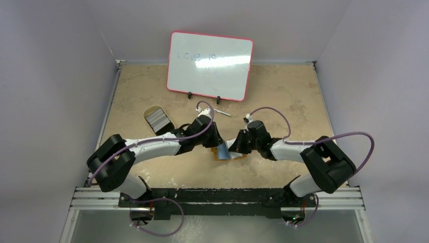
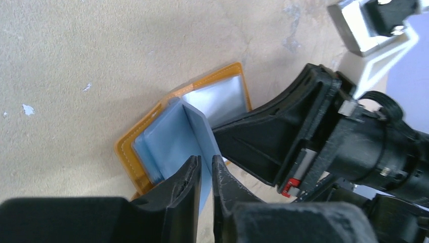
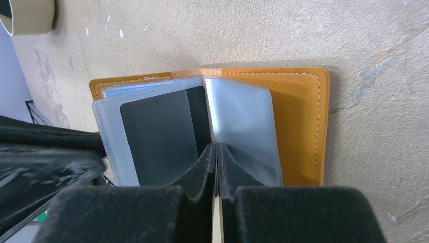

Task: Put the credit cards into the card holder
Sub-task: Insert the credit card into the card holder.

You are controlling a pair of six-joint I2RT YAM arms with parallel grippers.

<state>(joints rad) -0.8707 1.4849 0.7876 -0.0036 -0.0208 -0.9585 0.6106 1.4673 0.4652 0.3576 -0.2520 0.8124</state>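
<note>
Now | card holder [image 3: 303, 126] open, long axis left-right | left fingers [image 2: 199, 167], right fingers [image 3: 216, 154] clamping it

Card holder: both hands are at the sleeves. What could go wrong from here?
Left hand and right hand each appear to pinch a plastic sleeve of the card holder. Pulling in different directions could tear a sleeve or drag the holder along. The black card already in a sleeve might slide out if that sleeve is tipped.
</note>
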